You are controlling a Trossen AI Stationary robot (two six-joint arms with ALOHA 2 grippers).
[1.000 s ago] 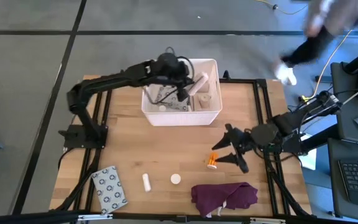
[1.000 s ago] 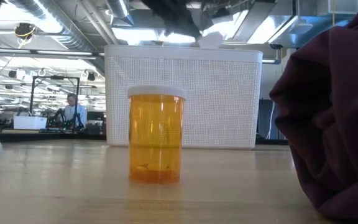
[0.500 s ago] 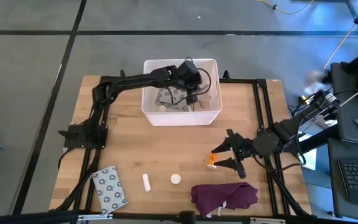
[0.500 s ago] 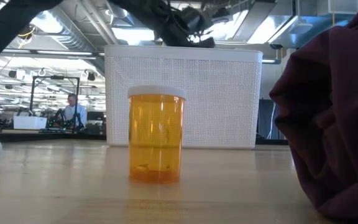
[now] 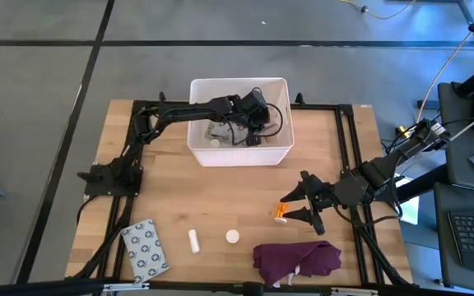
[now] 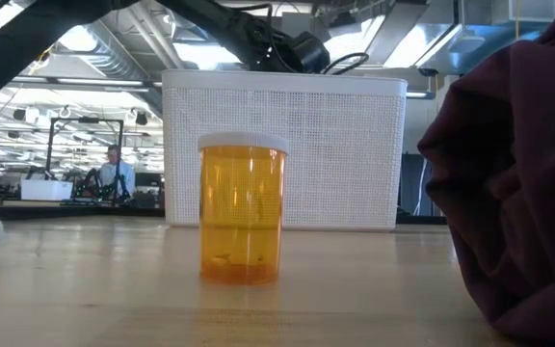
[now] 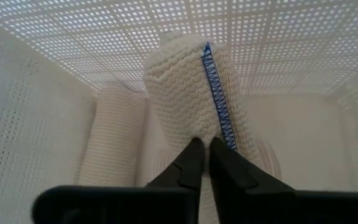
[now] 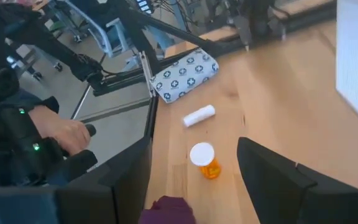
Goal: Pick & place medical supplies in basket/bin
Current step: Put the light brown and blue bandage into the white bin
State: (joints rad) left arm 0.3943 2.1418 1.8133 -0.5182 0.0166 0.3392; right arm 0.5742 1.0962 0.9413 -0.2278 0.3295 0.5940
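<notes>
Packet: a flat patterned packet point(image 5: 145, 247) is seen lying at the near left corner of the table point(image 5: 171, 193), well apart from the tub, not yet collected.

Roll: a small white roll point(image 5: 193, 240) is found just right of the packet, on bare wood, untouched.

Round piece: a small white round item point(image 5: 232, 237) lies near the roll; what it is cannot be told from above.

Left gripper: the left gripper point(image 5: 253, 130) is reached into the white tub point(image 5: 239, 154). In the left wrist view its fingers point(image 7: 191, 165) are pressed almost together against a ribbed beige bandage roll point(image 7: 191, 93) with a blue stitched line; whether the roll is pinched or merely touched cannot be told.

Tub contents: a second beige roll point(image 7: 114, 137) is seen beside the first, and patterned packets point(image 5: 220, 130) lie on the tub floor.

Pill bottle: the orange pill bottle point(image 5: 281, 214) is stood upright with its white cap on, on the table right of centre, clear of the tub.

Right gripper: the right gripper point(image 5: 299, 205) is held well above the bottle, jaws spread wide, gripping nothing; the bottle point(image 8: 205, 160) is framed between its fingers in the right wrist view.

Progress: judged roughly half done; several items are binned, four are left on the table.

Obstacle: a dark purple cloth point(image 5: 297, 260) is heaped near the bottle and could be snagged.

Background: a person's hand point(image 8: 58, 129) is visible beyond the table edge.
</notes>
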